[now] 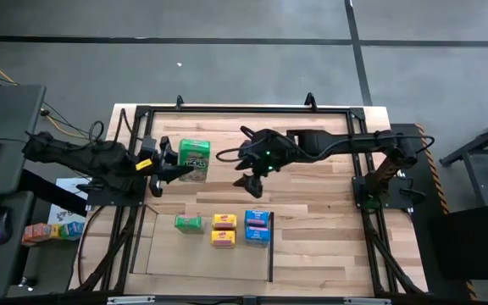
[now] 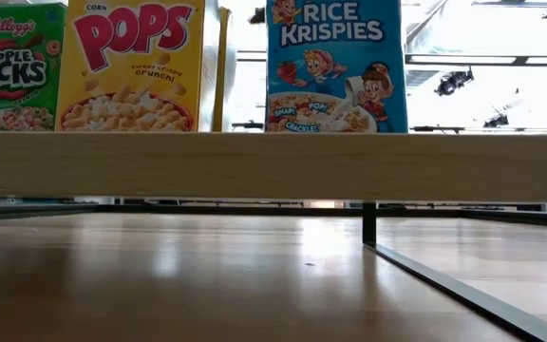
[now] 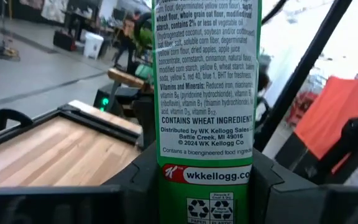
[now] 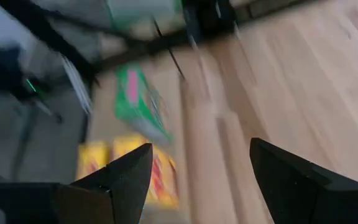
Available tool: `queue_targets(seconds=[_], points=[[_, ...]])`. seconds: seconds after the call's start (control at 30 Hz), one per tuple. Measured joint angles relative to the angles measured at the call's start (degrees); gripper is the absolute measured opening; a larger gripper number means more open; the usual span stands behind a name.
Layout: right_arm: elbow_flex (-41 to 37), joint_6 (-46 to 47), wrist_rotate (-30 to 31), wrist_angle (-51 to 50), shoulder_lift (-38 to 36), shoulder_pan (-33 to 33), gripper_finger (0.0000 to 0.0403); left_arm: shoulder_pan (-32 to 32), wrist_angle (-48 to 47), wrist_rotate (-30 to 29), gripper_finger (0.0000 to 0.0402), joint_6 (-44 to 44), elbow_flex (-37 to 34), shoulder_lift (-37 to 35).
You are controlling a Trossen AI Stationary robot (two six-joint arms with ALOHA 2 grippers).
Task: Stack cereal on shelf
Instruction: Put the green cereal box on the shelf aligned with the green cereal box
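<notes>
left gripper (image 1: 179,169): I see it clamped on 1 green box (image 1: 195,158), held above the table's (image 1: 312,195) left rear.
right gripper (image 1: 251,185): fingers spread wide, nothing between them, mid-table behind the shelf (image 1: 155,254).
shelf row: I count 1 green (image 1: 189,223), 2 yellow (image 1: 224,230), 2 blue (image 1: 257,228) standing side by side.
low view: Apple Jacks (image 2: 15,66), Corn Pops (image 2: 133,65), Rice Krispies (image 2: 335,65) fronts.

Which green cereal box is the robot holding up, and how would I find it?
Look at the wooden table from above and find the left arm reaching in from the left edge. Its left claw is shut on a green box near the table's back left part. The other green box sits lower down in a row beside the yellow boxes, and no claw touches it.
</notes>
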Motion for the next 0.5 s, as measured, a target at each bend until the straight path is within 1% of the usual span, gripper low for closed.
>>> queue_targets(seconds=[0.13,0.23,0.37,0.5], points=[[-1.7,1.6,0.3,10.9,0.0,0.7,0.0259,-3.4,3.9,-5.2,0.0117,0.2,-2.1,-0.2],[-1.9,1.6,2.0,14.5,0.0,1.3,0.0259,-5.1,7.0,-8.0,0.0117,0.6,-3.8,-0.2],[-1.9,2.3,3.1,19.5,0.0,1.8,0.0259,-6.0,9.0,-9.8,0.0117,0.6,-5.2,-0.2],[-1.9,2.9,4.2,23.9,0.0,2.4,0.0259,-6.1,9.2,-10.0,0.0117,0.6,-5.1,-0.2]])
